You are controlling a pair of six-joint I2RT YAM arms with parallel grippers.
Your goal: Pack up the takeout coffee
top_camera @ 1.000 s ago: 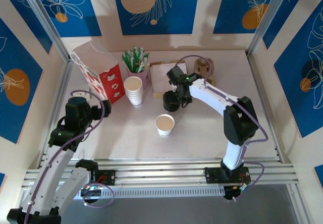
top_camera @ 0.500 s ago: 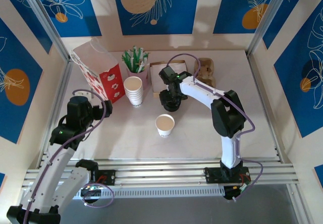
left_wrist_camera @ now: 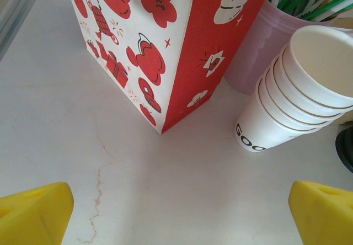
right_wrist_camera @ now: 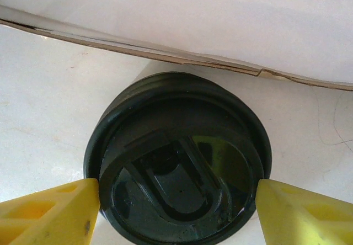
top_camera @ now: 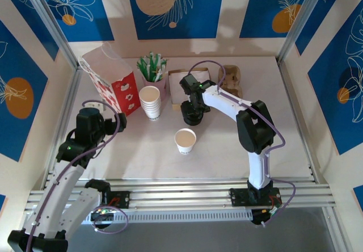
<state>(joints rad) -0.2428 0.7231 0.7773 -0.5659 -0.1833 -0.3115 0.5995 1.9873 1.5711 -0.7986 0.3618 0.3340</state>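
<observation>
R gripper (right_wrist_camera: 175, 194) straddles black lid (right_wrist_camera: 176, 118) mid-frame, pads at rim both sides; we can't tell if it's gripped yet. Lidless coffee cup (top_camera: 185, 140) sits just below it. L gripper (left_wrist_camera: 182, 209) wide open, empty.

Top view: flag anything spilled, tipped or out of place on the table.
Nothing spilled or tipped. One oddity: the lone paper cup stands open, lidless, while a black lid sits apart, farther back, between the right gripper's fingers.
</observation>
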